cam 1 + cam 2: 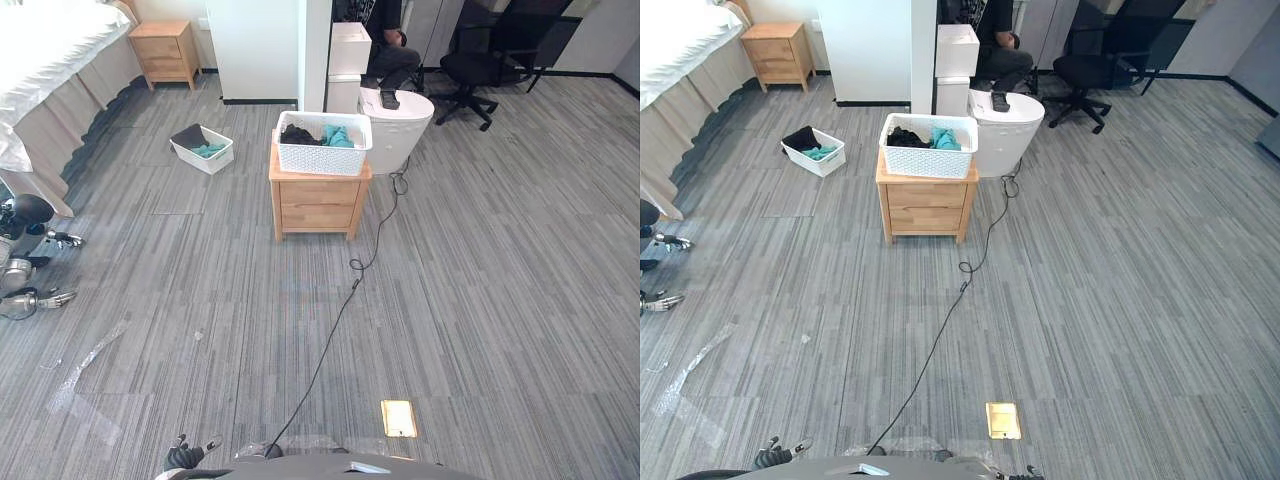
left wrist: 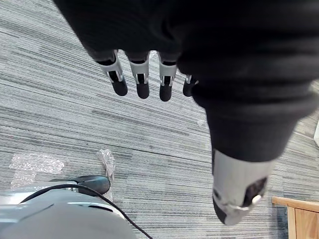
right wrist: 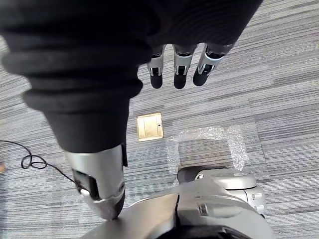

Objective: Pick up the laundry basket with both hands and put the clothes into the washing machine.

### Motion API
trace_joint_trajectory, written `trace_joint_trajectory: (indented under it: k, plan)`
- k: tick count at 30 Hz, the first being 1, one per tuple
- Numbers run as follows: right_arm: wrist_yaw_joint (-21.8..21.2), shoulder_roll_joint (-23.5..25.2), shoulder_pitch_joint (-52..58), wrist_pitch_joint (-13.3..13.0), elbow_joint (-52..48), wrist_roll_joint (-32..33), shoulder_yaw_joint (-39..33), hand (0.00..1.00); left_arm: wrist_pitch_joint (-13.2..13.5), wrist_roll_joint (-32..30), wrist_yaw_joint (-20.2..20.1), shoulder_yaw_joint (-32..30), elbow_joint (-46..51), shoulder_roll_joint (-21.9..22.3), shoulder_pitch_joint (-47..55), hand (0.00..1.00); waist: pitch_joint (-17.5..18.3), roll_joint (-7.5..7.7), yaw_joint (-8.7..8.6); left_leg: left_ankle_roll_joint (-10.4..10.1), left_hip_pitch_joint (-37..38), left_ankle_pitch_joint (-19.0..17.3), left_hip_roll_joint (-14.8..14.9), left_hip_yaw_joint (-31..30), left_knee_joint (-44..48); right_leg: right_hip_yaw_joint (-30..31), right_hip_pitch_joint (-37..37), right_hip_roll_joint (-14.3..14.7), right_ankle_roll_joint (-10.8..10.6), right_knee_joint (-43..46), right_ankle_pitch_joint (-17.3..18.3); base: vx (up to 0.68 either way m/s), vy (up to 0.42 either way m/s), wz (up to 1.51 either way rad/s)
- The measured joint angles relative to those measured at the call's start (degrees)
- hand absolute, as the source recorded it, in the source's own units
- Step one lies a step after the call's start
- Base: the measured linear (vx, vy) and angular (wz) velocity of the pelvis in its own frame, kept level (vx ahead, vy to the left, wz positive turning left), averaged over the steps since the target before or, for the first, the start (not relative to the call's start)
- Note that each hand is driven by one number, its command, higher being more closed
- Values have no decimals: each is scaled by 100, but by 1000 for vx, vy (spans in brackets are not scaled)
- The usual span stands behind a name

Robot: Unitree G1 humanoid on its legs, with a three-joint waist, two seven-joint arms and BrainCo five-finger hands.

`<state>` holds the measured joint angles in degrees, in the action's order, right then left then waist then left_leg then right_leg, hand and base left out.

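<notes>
The left wrist view shows the left hand (image 2: 143, 82) hanging over the carpet (image 1: 500, 300) with fingers straight and thumb spread apart, holding nothing. The right wrist view shows the right hand (image 3: 180, 67) in the same condition: fingers extended, thumb apart, empty. The right wrist view also takes in a brass floor plate (image 3: 149, 127) and a crumpled strip of clear plastic film (image 3: 209, 142) on the carpet below the hand. The head views supply what the wrist views do not. The white laundry basket (image 1: 322, 158) stands on top of a wooden bedside cabinet (image 1: 315, 205) near the middle of the room, well apart from both hands. Dark and teal clothes (image 1: 338, 135) lie inside it. Just behind the cabinet, on the robot's right of it, stands a white, rounded washing machine (image 1: 405, 130). A seated person (image 1: 388, 55) in dark clothing is behind the machine, with a black office chair (image 1: 490, 60) to that person's right. A small white bin (image 1: 205, 162) holding further dark and teal cloth sits on the floor to the left of the cabinet. A bed (image 1: 45, 60) with a white cover occupies the far left, and a second bedside cabinet (image 1: 165, 50) stands beside it against the back wall. The floor throughout is grey striped carpet.
</notes>
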<state>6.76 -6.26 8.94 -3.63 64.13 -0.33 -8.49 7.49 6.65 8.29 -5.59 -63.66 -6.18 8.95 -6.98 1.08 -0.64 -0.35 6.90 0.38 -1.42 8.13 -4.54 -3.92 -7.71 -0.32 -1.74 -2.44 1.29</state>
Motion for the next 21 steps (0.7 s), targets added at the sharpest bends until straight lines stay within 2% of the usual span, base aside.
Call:
trace_joint_trajectory:
  k: [2,3,4,5,6,7,8,9,10,11,12,13,15,16,17,18,19,20,21]
  plan:
    - [-5,43,-20,-7,-21,0,0,0,-6,7,-3,-166,13,-7,-32,0,-83,57,4,-41,-223,-264,71,-6,506,-7,80,20,70,213,175,29,-70,2]
    - [-11,59,-28,-27,-34,0,-8,0,-7,58,-28,-338,38,22,-66,0,-179,88,36,-145,-567,-709,222,1,1421,-6,100,69,152,390,321,4,-82,0]
    - [-35,60,-25,-49,-81,2,-63,0,-11,101,-52,-611,70,59,-65,0,-282,-23,71,-255,-1017,-1051,448,163,2537,-27,100,182,250,508,440,-10,-86,5]
    - [-35,65,-35,-50,-82,3,-74,0,-16,151,-67,-785,110,115,-80,0,-321,26,67,-174,-1428,-1062,671,360,3548,-54,83,242,305,601,511,-5,-69,7]
    - [-34,68,-34,-51,-86,4,-70,0,-20,202,-80,-852,167,175,-76,0,-369,40,80,-99,-1646,-957,813,455,4104,-51,34,269,336,667,571,7,-78,5]
    - [-30,69,-34,-51,-81,4,-69,0,-23,235,-88,-970,239,190,-77,0,-472,-6,112,-131,-1912,-782,950,501,4695,-30,-58,284,397,739,638,70,-62,0]
    - [-27,66,-55,-41,-66,6,-66,0,-31,282,-90,-981,235,203,-32,0,-528,61,149,-171,-2175,-867,1018,517,5275,-14,-211,252,442,855,782,131,-36,0]
    - [-25,59,-67,-20,-59,4,-70,0,-28,285,-102,-942,240,196,3,0,-532,55,149,-189,-2266,-1038,995,527,5144,19,-241,180,454,949,890,182,20,-5]
    - [-26,28,-115,-3,-52,0,-70,0,-26,293,-108,-887,244,196,30,0,-533,45,153,-198,-2400,-1107,896,496,4603,66,-231,81,418,1052,1012,203,67,-27]
    - [-27,-15,-182,-2,-47,-1,-69,0,-21,309,-110,-873,249,210,54,0,-543,23,204,-259,-2482,-1038,770,358,3737,193,-163,-30,398,1170,1146,185,93,-39]
    - [-28,-43,-209,-2,-47,-1,-67,0,-20,323,-112,-865,250,224,70,0,-548,16,221,-321,-2508,-944,715,241,3274,263,-154,-68,359,1188,1195,226,148,-55]
    - [-30,-116,-239,-6,-46,-2,-68,0,-20,325,-113,-818,247,274,111,0,-554,-52,239,-456,-2515,-756,687,-26,2387,360,-158,-124,246,1185,1284,207,162,-45]
    - [-24,-226,-233,-16,-51,0,-78,0,-20,325,-120,-781,219,368,194,0,-539,-253,228,-528,-2536,-685,735,-317,1866,573,-208,-161,94,1207,1510,362,325,-53]
    - [-29,-243,-191,-17,-60,-1,-78,0,-21,326,-138,-842,214,386,280,0,-480,-224,216,-409,-2647,-425,651,-351,2182,693,-220,-316,30,1382,1808,447,393,-50]
    - [-31,-227,-150,-15,-62,-7,-78,0,-18,325,-153,-901,224,372,337,0,-401,-186,236,-349,-2700,-377,527,-344,2388,757,-214,-441,30,1491,1953,521,370,-66]
    - [-37,-172,-65,-8,2,-53,-139,0,-3,325,-159,-1032,207,344,421,0,-228,18,303,-269,-2672,-337,264,-212,2625,968,8,-678,-120,2311,2169,540,303,-60]
    - [-37,-52,-76,-68,-33,-66,-237,0,-12,327,-154,-1131,161,266,402,0,-215,194,267,35,-2558,-558,83,-56,2810,1090,585,-835,-201,3832,2086,542,268,-49]
    - [-39,10,-86,-98,-34,-101,-258,0,-11,328,-157,-1127,166,210,390,0,-245,291,216,106,-2414,-669,-20,-13,2829,1200,832,-888,-270,4558,1834,511,236,2]
    - [-43,125,-98,-116,-31,-174,-302,0,-14,329,-164,-1105,176,113,347,0,-321,354,127,215,-2060,-854,-186,-14,2843,1275,1178,-952,-506,5743,1172,586,225,22]
